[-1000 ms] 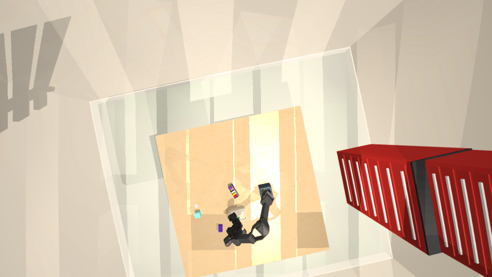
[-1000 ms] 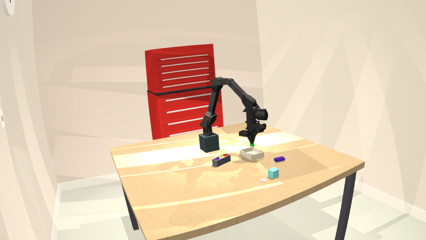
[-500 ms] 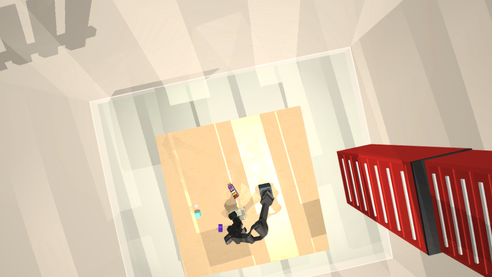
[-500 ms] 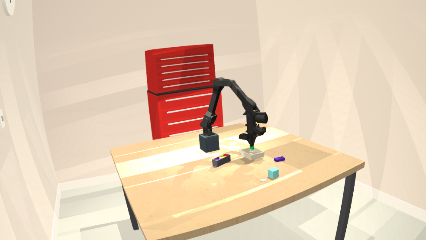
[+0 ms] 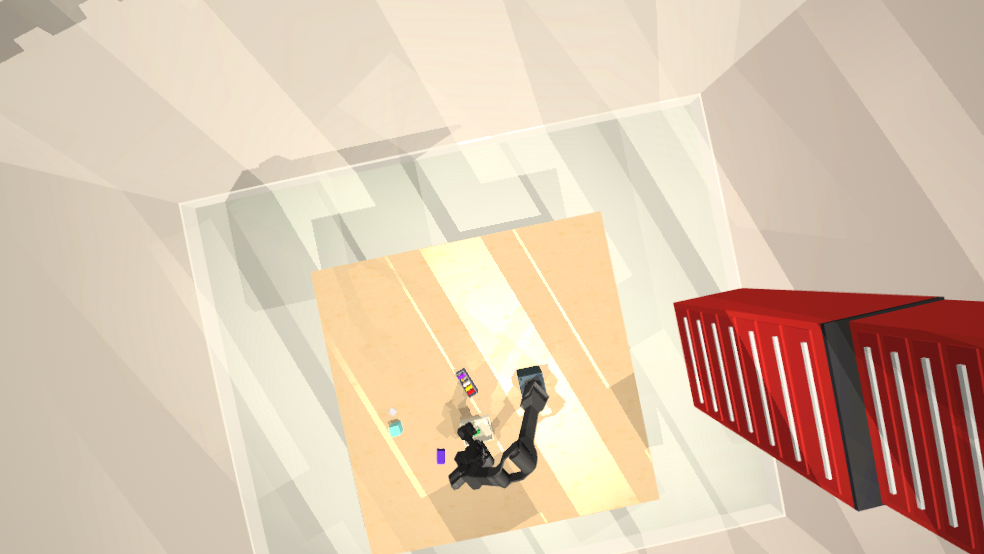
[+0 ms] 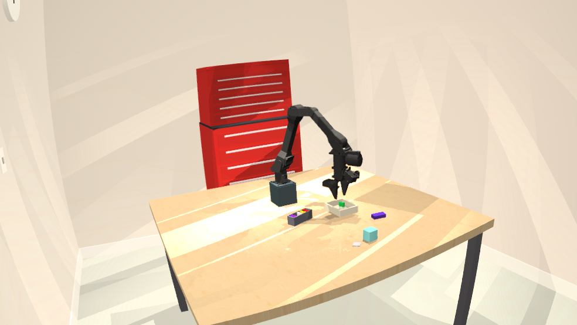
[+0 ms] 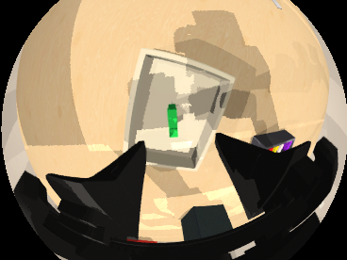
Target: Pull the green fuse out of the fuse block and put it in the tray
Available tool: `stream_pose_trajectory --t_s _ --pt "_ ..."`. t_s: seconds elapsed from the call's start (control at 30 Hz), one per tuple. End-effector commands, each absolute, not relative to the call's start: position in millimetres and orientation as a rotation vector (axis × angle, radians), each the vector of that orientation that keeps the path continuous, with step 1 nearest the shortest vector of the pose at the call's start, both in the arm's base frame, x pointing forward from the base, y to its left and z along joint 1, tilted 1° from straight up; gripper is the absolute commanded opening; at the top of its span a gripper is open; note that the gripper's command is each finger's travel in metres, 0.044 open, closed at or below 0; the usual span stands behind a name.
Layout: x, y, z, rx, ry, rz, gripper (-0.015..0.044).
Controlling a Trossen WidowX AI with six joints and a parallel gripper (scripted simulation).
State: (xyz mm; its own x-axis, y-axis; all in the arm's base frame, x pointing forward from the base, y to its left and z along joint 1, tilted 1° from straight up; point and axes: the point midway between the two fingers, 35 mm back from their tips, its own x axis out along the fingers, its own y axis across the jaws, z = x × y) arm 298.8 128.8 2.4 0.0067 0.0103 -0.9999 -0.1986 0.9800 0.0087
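On the wooden table (image 6: 250, 258), the gripper (image 6: 338, 189) hangs spread and empty over the tray (image 6: 349, 210), where the green fuse (image 7: 173, 121) lies, seemingly light, rigid, best pinched across its flat faces.

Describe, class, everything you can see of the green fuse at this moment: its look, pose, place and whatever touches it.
The green fuse is a small, bright green, plain-sided block, narrow and longer than it is wide. It sits inside the shallow cream tray, near the middle of the tray floor, apparently clear of the walls. Whether it stands or lies is hard to tell. The gripper hangs open above it, fingers spread apart and not touching the fuse.
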Motion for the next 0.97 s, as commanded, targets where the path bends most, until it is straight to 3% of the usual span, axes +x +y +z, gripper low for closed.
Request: stream_pose_trajectory --t_s 0.0,0.93 --pt "301.2 129.8 32.6 -0.141 1.540 0.167 0.0330" --pt "300.6 129.4 29.8 -0.145 1.542 0.167 0.0330"
